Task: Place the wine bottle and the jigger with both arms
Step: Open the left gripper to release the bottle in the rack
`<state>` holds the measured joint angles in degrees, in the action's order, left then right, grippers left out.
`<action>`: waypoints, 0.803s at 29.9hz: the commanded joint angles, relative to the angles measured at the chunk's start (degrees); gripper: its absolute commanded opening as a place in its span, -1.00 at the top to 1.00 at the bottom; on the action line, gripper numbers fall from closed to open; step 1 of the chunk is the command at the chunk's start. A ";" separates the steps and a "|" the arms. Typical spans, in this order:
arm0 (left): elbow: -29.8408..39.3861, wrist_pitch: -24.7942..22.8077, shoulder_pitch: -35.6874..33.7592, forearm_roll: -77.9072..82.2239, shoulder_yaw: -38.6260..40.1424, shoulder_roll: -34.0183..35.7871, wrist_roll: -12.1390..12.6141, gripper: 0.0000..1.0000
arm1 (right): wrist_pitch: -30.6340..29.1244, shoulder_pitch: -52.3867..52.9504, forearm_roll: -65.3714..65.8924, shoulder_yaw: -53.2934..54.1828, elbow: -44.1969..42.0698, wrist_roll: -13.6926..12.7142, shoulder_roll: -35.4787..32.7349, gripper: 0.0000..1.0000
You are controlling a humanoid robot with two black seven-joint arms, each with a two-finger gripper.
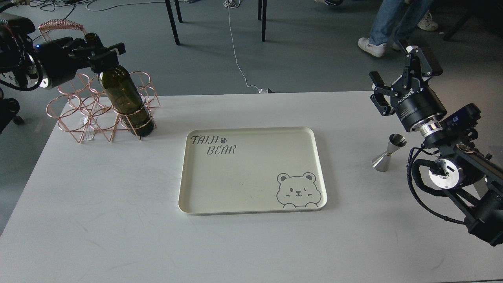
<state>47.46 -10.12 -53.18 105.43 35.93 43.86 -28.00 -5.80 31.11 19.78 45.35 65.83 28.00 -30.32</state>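
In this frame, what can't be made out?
- Head view: the base of the tall dark olive-green glass wine bottle is screened by the copper wire rack.
- Its neck is covered by the left hand, so the contact is unclear.
- Whether the small silver hourglass jigger holds anything: too small.
- People beyond the table: cut off by the top edge.

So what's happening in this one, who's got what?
The left gripper is closed around the neck of the wine bottle, which sits tilted in the copper wire rack at the table's far left. The right gripper is open and raised above the table, holding nothing; the jigger stands upright just beside that arm. The cream tray in the middle has nothing on it yet.
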 commanded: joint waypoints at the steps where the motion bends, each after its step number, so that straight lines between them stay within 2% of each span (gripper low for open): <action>1: 0.00 0.10 -0.17 0.21 0.02 0.09 0.00 0.45 | 0.00 0.00 0.00 0.00 0.00 0.00 0.00 -0.97; 4: 0.00 0.10 -0.35 0.13 0.02 0.17 0.00 -0.18 | 0.00 0.00 0.00 0.00 0.00 0.00 0.00 -0.97; 6: 0.00 0.18 -0.35 0.04 0.02 0.26 0.00 -0.39 | 0.00 0.00 0.00 0.00 0.00 0.00 0.00 -0.97; 15: 0.09 0.18 -1.40 0.04 0.02 0.61 0.00 -0.44 | 0.00 0.00 0.00 0.00 0.00 0.00 0.00 -0.97; 24: 1.23 0.10 -7.72 -1.71 0.29 3.25 0.00 -0.76 | 0.00 0.00 0.00 0.00 0.00 0.00 0.00 -0.97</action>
<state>48.15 -9.92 -58.44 105.25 36.11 46.46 -28.00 -5.81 31.12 19.78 45.35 65.83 28.00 -30.32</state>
